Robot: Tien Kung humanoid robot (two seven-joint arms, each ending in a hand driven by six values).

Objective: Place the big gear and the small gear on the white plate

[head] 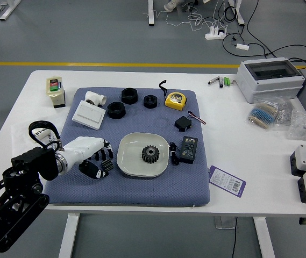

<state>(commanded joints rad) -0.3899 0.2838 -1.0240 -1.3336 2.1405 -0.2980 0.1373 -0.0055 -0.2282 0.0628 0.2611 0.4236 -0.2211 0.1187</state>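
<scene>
The left hand (103,163), in a white glove with black fingertips, is over the left part of the blue mat. Its fingers are curled around a dark toothed piece that looks like the small gear (107,165), partly covered by the fingertips. Just right of the hand, apart from it, lies the white plate (134,169). The big gear (150,154) rests flat on the plate, right of its middle. No right hand shows.
Behind the plate on the mat (126,193) are black rings (116,110), a white box (89,115) and a yellow tape measure (175,100). A black adapter (189,149) and cable lie right of the plate. A purple card (227,181) is farther right.
</scene>
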